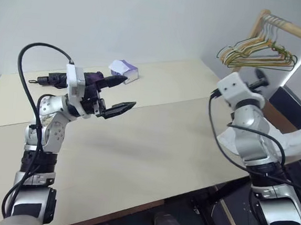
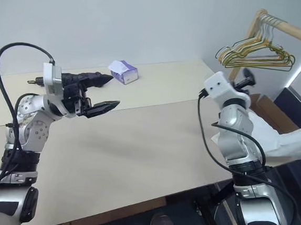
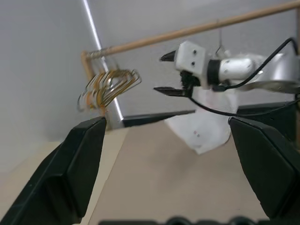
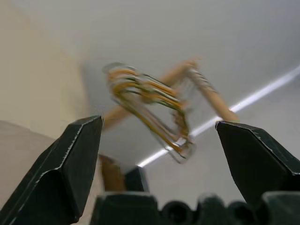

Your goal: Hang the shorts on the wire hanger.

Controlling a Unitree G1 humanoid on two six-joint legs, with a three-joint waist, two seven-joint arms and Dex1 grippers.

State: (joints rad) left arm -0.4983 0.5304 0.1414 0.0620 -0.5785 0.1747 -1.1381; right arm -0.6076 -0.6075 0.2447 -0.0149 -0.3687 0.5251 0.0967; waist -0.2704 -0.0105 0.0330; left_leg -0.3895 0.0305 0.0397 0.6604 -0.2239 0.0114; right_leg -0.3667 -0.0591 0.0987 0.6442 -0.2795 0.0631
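The white shorts (image 3: pixel 199 133) hang past the table's right edge, behind my right arm, with tiny dark marks near the lower hem. Above them a thin hook of the wire hanger (image 3: pixel 219 41) reaches the wooden rod (image 3: pixel 187 30); the rest of the hanger is hidden by my arm. My right gripper (image 3: pixel 158 74) is open and empty, level in front of the shorts and pointing towards the rack. My left gripper (image 1: pixel 130 91) hovers open and empty over the left part of the table.
A bunch of yellow, green and tan hangers (image 1: pixel 258 52) hangs at the rod's far end, right of the table's far corner. A white-and-purple tissue box (image 1: pixel 124 70) sits at the back of the beige table (image 1: pixel 153 144).
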